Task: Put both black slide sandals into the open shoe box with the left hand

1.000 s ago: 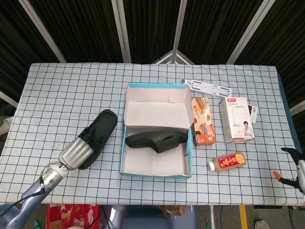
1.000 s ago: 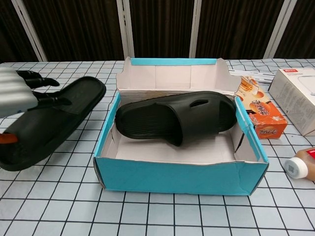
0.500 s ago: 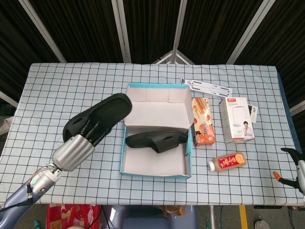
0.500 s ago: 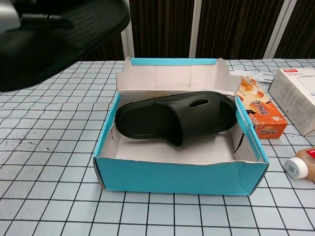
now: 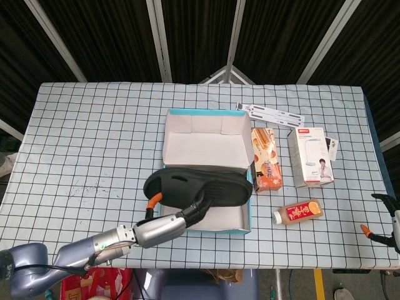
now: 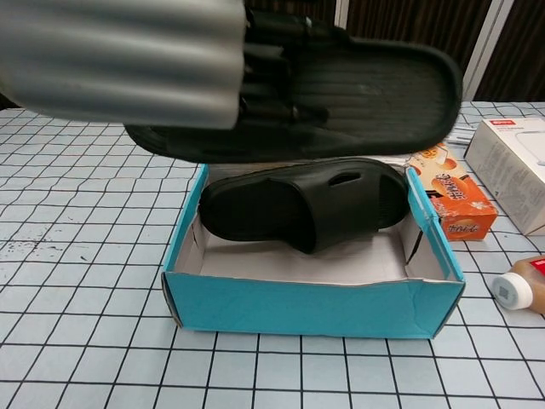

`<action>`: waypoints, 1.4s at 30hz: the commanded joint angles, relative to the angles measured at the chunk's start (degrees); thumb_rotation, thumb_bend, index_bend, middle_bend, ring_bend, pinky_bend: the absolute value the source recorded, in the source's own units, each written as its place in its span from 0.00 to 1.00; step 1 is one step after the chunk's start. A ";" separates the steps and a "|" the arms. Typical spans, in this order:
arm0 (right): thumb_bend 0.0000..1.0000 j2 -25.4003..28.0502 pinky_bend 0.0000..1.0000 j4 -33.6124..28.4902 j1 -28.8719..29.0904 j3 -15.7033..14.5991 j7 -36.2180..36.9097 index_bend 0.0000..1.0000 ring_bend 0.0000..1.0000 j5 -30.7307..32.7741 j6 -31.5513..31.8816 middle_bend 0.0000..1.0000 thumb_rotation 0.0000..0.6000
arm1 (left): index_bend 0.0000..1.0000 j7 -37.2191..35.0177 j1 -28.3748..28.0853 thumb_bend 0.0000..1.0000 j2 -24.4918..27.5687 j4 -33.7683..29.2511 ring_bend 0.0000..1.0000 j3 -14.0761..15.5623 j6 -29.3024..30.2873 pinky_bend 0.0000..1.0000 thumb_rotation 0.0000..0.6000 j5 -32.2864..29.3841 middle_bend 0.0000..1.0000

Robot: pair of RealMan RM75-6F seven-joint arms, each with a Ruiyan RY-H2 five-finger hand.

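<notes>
One ribbed-soled sandal [image 6: 341,94] above cardboard box [image 6: 311,302].

Bright even overhead light, soft shadows, left hand [image 6: 128,64] blurred close up in chest view

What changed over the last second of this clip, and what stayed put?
The left hand, gripping the second sandal, lifted it off the table at the left and carried it rightward; it now hangs over the shoe box. The first sandal inside the box, the snack box, the bottle and the white box did not move.
</notes>
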 commanded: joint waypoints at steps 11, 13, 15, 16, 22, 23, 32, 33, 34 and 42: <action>0.23 0.07 0.21 0.28 -0.06 0.09 0.50 0.26 0.26 0.24 -0.19 0.25 1.00 | 0.10 1.69 -2.55 0.49 -10.27 7.80 0.06 0.66 -3.44 0.14 1.00 -1.09 0.36; 0.23 0.08 0.21 0.25 -0.03 0.04 0.46 0.26 0.26 0.12 -0.23 0.25 1.00 | 0.10 2.63 -2.13 0.49 -10.97 8.41 0.06 0.88 -3.10 0.14 1.00 -1.88 0.37; 0.23 0.01 0.21 0.28 0.02 0.06 0.36 0.26 0.26 0.09 -0.25 0.25 1.00 | 0.10 3.84 -1.72 0.49 -11.50 8.78 0.06 1.11 -2.79 0.14 1.00 -2.70 0.37; 0.23 -0.02 0.21 0.29 0.03 0.05 0.30 0.26 0.26 0.09 -0.28 0.25 1.00 | 0.10 4.23 -1.56 0.49 -11.74 8.89 0.06 1.28 -2.78 0.14 1.00 -3.19 0.37; 0.23 0.01 0.21 0.20 0.00 0.09 0.24 0.26 0.26 0.26 -0.31 0.25 1.00 | 0.10 5.45 -1.52 0.49 -13.84 9.82 0.06 2.51 -3.01 0.14 1.00 -4.44 0.37; 0.23 0.07 0.21 0.18 -0.01 0.12 0.25 0.26 0.26 0.26 -0.27 0.25 1.00 | 0.10 5.29 -1.55 0.49 -14.20 10.14 0.06 2.69 -2.97 0.14 1.00 -4.39 0.37; 0.23 0.12 0.21 0.15 -0.10 0.08 0.47 0.26 0.26 0.26 -0.30 0.25 1.00 | 0.10 2.92 -2.10 0.49 -16.56 13.07 0.06 3.70 -2.61 0.14 1.00 -2.82 0.37; 0.23 0.13 0.21 0.14 -0.11 0.07 0.49 0.26 0.26 0.24 -0.29 0.25 1.00 | 0.10 2.69 -2.12 0.49 -16.69 13.26 0.06 3.77 -2.58 0.14 1.00 -2.71 0.37; 0.23 0.14 0.21 0.14 -0.11 0.08 0.56 0.26 0.26 0.22 -0.29 0.25 1.00 | 0.10 2.20 -2.16 0.49 -16.95 13.65 0.06 3.93 -2.58 0.14 1.00 -2.50 0.37; 0.23 0.28 0.21 0.08 -0.15 0.08 0.75 0.26 0.26 0.26 -0.36 0.25 1.00 | 0.10 -0.08 -2.48 0.49 -19.02 16.69 0.06 5.02 -2.85 0.14 1.00 -0.70 0.37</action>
